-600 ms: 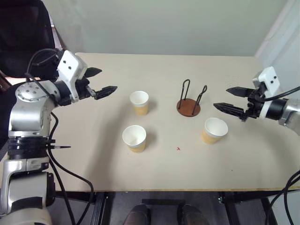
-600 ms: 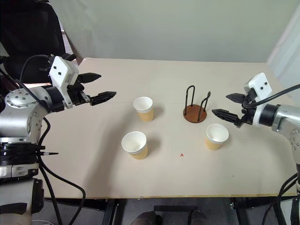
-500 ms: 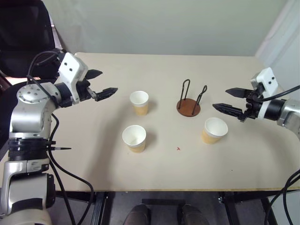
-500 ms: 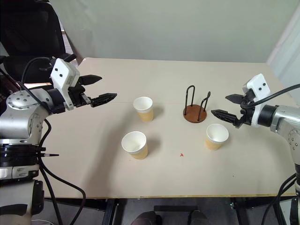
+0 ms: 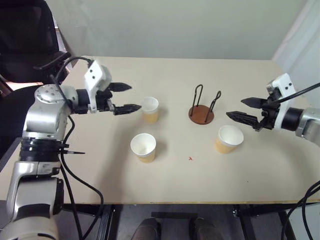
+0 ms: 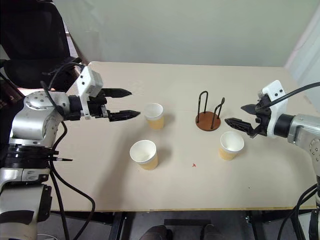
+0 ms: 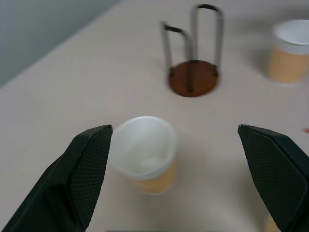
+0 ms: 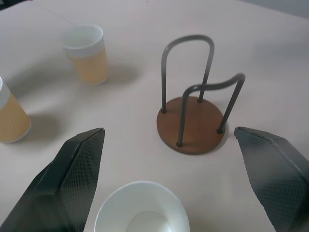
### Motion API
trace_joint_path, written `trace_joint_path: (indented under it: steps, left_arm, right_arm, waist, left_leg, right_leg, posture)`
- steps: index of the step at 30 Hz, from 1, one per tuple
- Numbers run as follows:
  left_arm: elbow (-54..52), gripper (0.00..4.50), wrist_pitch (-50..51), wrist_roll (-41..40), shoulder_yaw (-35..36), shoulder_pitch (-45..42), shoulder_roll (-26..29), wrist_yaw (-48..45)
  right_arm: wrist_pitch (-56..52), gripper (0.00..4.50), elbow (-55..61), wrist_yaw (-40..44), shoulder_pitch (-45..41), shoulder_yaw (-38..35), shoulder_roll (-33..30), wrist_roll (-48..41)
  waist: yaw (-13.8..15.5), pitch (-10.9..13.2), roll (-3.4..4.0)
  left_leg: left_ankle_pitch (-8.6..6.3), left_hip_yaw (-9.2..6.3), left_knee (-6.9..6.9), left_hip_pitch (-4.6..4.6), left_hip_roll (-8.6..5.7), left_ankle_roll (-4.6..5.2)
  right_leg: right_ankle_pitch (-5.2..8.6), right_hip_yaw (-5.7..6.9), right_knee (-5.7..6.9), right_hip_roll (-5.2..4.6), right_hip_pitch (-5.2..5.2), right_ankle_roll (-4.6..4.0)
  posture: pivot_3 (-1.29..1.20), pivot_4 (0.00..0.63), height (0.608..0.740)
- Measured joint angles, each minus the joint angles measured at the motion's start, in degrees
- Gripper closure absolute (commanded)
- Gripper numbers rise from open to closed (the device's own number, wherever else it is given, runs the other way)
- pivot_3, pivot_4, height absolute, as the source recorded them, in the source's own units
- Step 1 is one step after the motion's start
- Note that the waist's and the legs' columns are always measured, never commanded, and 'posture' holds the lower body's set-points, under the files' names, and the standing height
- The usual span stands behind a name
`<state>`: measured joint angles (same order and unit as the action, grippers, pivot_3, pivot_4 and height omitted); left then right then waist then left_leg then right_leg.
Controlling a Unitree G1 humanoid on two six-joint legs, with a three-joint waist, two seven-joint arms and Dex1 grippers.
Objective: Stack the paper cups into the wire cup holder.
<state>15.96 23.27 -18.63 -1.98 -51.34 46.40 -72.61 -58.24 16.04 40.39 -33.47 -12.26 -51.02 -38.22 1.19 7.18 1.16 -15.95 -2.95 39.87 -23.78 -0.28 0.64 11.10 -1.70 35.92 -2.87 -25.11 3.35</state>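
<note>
Approach step judged in hand; no cup yet gripped. Left gripper (image 5: 131, 97) held wide apart, far cup (image 5: 149, 109) just ahead of fingertips. Right gripper (image 5: 239, 108) spread, empty, near cup (image 5: 228, 139) just below, wire cup holder (image 5: 202, 106) empty between both. Third cup (image 5: 143, 147) untouched. Next: fingers to be brought around cup wall, then closed gently.

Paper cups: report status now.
Both grippers, left and right, open, empty. Three tan-and-white paper cups upright on table, unstacked. Black wire cup holder empty. Nothing obstructing.

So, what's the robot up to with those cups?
Nothing is stacked yet. Three paper cups stand loose on the table and the wire holder is empty. The left gripper, open, is at the far cup; the right gripper, open, hovers above the right cup. The near cup stands untouched.
</note>
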Motion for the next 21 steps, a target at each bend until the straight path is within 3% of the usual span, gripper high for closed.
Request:
trace_joint_path:
  steps: [12,21]
  left_arm:
    - [0.7,0.0,-1.3,1.1,-1.5,-1.7,-0.6,-3.1]
    - [0.5,0.0,-2.0,1.4,-1.5,-1.6,-1.2,-2.1]
  right_arm:
    - [3.0,0.04,-9.5,-2.3,-5.6,10.8,8.9,6.3]
    - [10.2,0.04,-22.2,-4.3,-10.4,13.3,15.4,14.3]
  waist:
    - [-0.4,0.0,0.0]
    - [-0.5,0.0,0.01]
  left_leg:
    - [0.01,0.0,0.02,-0.11,0.02,0.07]
    - [0.01,0.02,-0.01,-0.24,0.03,0.07]
  right_leg:
    - [-0.01,0.01,0.01,0.0,-0.15,0.01]
    - [-0.01,0.01,0.01,-0.01,-0.33,0.01]
  posture:
    - [0.0,0.15,0.74]
    - [0.0,0.15,0.74]
